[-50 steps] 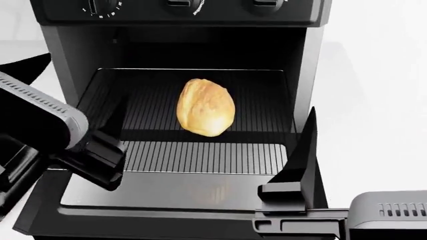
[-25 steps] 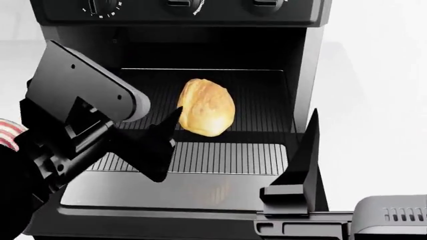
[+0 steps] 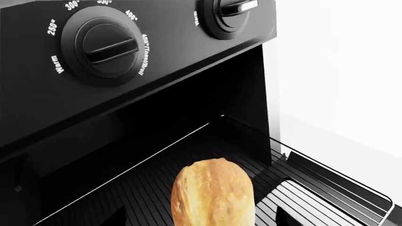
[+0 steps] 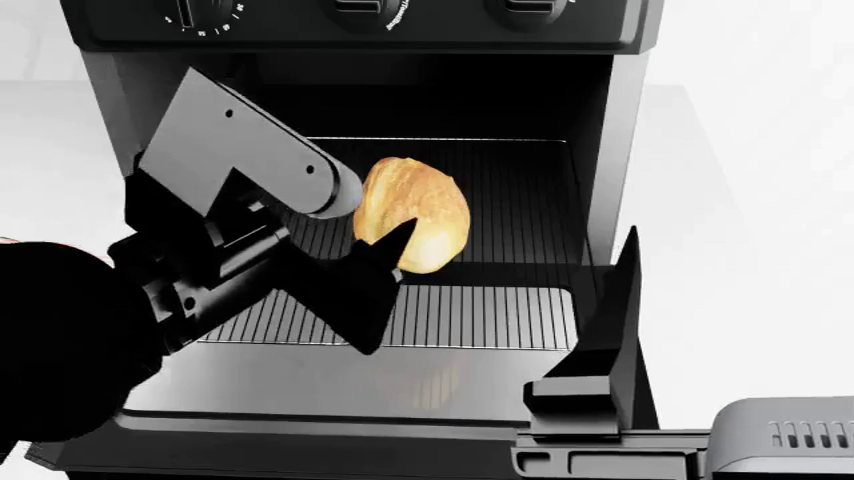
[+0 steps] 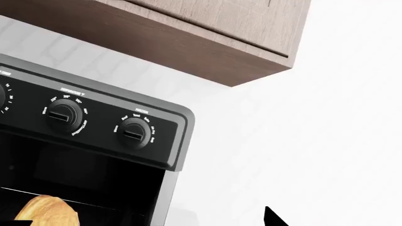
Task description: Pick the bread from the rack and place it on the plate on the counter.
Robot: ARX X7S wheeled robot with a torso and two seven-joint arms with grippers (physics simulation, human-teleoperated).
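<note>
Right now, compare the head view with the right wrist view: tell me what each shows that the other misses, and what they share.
Only the head view shows the left gripper reaching in beside the bread, the pulled-out wire rack, the lowered oven door, and the right gripper standing at the door's right edge.

Only the right wrist view shows the wooden wall cabinet above the oven and the labelled control knobs in full.

Both show the black toaster oven and the bread, though the right wrist view catches only its top.

Left claw [image 4: 360,290] reaches forward; right claw [image 4: 607,320] points upward.
</note>
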